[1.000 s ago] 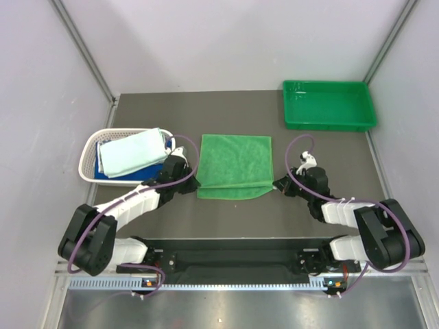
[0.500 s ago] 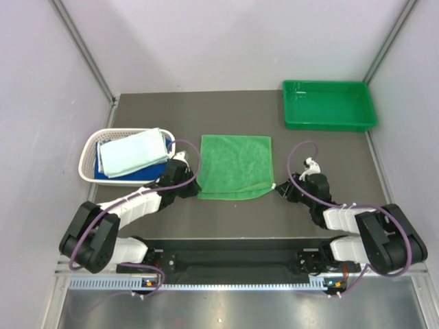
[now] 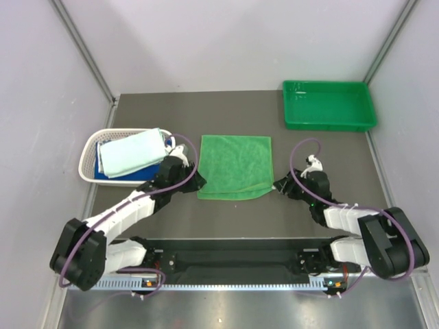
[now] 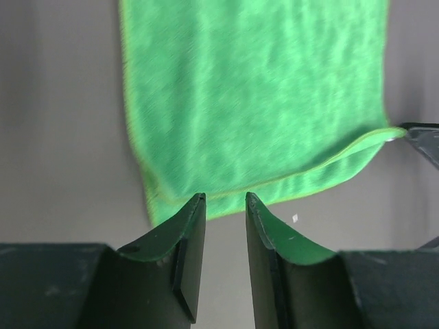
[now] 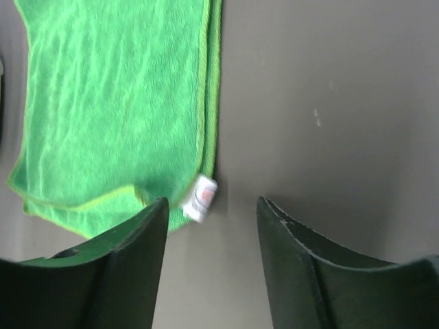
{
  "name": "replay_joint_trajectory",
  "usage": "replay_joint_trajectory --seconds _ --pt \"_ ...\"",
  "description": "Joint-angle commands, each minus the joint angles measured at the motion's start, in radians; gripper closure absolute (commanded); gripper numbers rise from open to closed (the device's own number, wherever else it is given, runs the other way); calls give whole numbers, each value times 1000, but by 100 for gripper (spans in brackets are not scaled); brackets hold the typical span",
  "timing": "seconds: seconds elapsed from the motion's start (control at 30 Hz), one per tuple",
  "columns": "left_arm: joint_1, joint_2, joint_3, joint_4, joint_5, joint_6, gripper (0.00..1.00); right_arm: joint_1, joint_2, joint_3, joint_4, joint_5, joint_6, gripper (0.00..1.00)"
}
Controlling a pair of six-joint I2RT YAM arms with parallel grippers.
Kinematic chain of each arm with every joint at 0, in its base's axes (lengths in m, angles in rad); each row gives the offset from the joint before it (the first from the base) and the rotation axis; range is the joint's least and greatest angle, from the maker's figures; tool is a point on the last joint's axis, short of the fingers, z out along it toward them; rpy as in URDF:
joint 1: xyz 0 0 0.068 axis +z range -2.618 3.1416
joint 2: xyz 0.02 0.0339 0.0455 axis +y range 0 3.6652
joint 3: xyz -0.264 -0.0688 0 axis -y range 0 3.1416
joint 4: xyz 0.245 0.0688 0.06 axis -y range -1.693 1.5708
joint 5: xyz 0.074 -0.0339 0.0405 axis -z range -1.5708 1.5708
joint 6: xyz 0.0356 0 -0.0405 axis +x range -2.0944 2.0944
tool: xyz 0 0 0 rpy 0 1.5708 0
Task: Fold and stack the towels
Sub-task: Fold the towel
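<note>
A bright green towel (image 3: 234, 166) lies folded in half on the dark table, its open edges toward me. My left gripper (image 3: 197, 182) sits just off its near left corner, jaws open a narrow way with nothing between them; the left wrist view shows the gripper (image 4: 224, 200) just short of the towel (image 4: 254, 96). My right gripper (image 3: 278, 185) stands at the near right corner, open wide and empty. In the right wrist view the gripper (image 5: 212, 203) is beside the towel (image 5: 116, 103) and its white label (image 5: 201, 197). A pale mint-white towel (image 3: 134, 152) lies over a royal blue towel (image 3: 130, 175) in the basket.
The white lattice basket (image 3: 88, 164) stands at the left, close behind my left arm. A rigid green tray (image 3: 329, 104) sits at the back right corner. Grey walls close in the table on three sides.
Both grippers have opened and let go of the green towel's near corners. The towel's front edge has settled flat, and both grippers have shifted slightly off it.
</note>
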Motion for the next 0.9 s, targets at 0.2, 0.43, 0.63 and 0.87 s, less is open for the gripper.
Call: replay_joint_trajectory --seconds 0.2,0.43,0.63,0.87 --pt "-92 345 220 268 80 -29 68 15 196 97 163 -80 77 36" --pt "-190 564 375 348 100 -54 71 55 213 59 183 -73 123 41" --pt "-265 681 447 354 103 -69 74 55 174 41 114 -42 117 49" --pt "-356 739 473 374 122 -83 77 57 127 30 76 -41 109 51"
